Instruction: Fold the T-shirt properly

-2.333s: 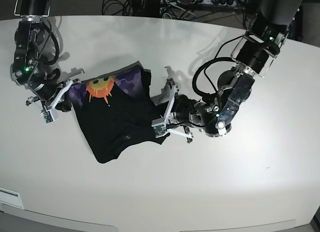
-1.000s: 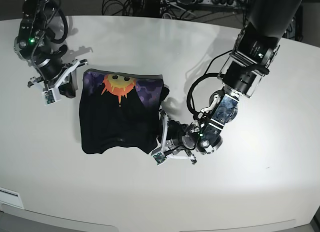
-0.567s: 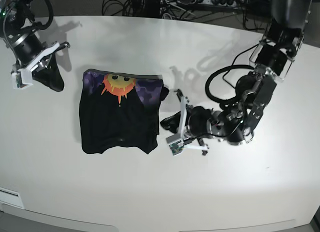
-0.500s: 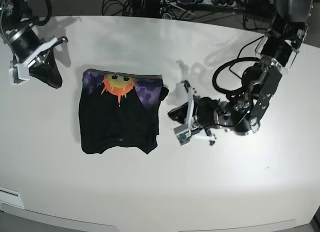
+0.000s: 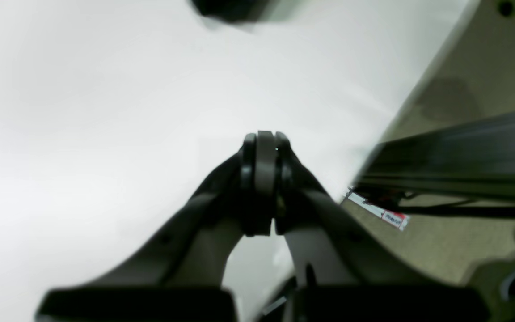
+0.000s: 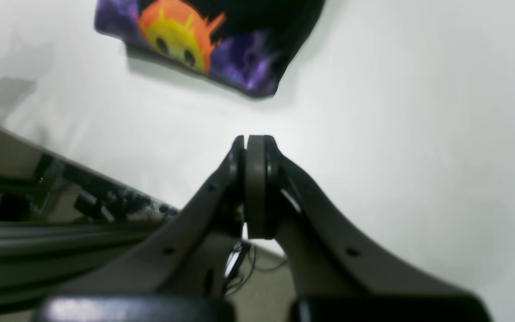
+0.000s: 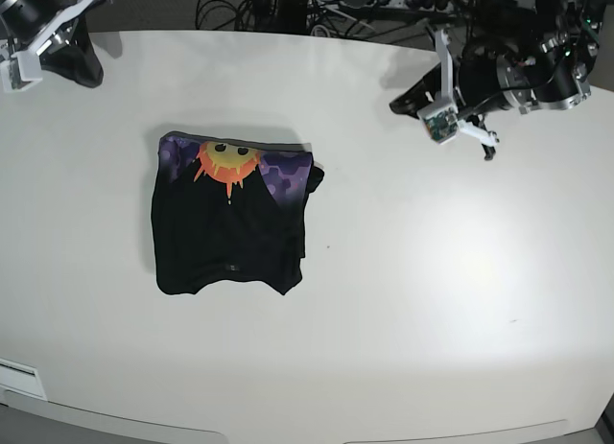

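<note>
The black T-shirt [image 7: 230, 223] lies folded in a rough square on the white table [image 7: 432, 300]. Its orange sun-face print on purple shows along the far edge. The right wrist view shows that printed edge [image 6: 195, 40] beyond the fingertips. My right gripper [image 7: 82, 72] is shut and empty at the table's far left corner, well away from the shirt; the right wrist view shows it [image 6: 254, 143] with its pads pressed together. My left gripper [image 7: 398, 105] is shut and empty at the far right, above the table; the left wrist view shows it [image 5: 264, 138] shut.
Cables and power strips [image 7: 288, 8] lie behind the table's far edge. A white label [image 7: 19, 377] sits at the front left corner. The left wrist view shows the table edge and floor [image 5: 441, 112] at its right, and a blurred dark shape [image 5: 230, 9] at its top.
Both arms have drawn away from the shirt: the left gripper rose from its right edge to the far right, the right gripper went to the far left corner. The shirt stays folded.
</note>
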